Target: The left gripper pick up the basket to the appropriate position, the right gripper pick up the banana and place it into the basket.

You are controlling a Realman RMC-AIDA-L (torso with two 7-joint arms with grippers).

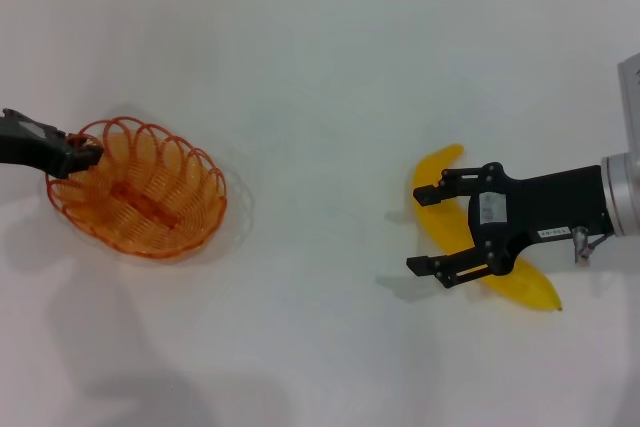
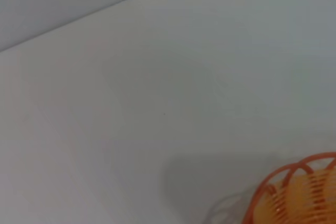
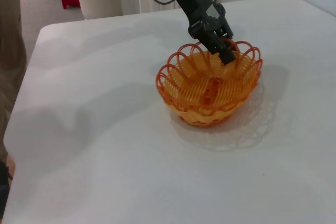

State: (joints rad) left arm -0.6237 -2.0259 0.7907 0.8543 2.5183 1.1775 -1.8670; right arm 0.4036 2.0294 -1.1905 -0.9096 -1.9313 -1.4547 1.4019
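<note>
Left gripper [image 1: 88, 154] jaws closing on basket [image 1: 150, 202] rim — right gripper [image 1: 428, 230] jaws apart, straddling banana [image 1: 505, 277] on bench [image 1: 320, 77].

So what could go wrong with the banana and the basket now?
The right claw is open above the curved yellow banana, whose smooth, bent body could roll or slip as the fingers close. The left claw is still closing on the rim of the orange wire basket, so the basket might tilt or slip free. The white table gap leaves room to drop it.
</note>
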